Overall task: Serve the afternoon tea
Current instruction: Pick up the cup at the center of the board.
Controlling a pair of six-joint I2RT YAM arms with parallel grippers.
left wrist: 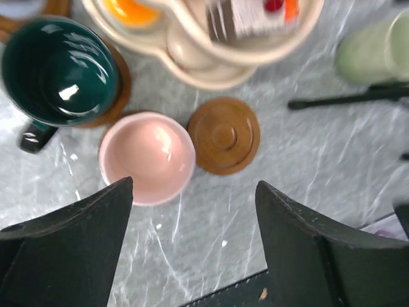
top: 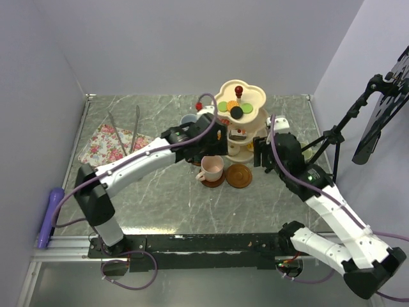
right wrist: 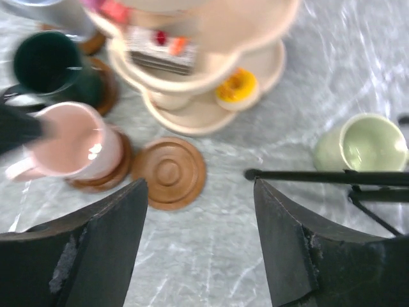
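Left end effector (left wrist: 193,188) hangs wide over the glossy pink ceramic mug (left wrist: 147,157); right end effector (right wrist: 199,185), also wide, overlooks the bare round brown saucer (right wrist: 169,173), presumably awaiting its mug.

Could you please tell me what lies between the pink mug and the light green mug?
An empty brown saucer beside the pink mug, then bare tabletop, with a black rod passing by the light green mug. The right wrist view shows it.
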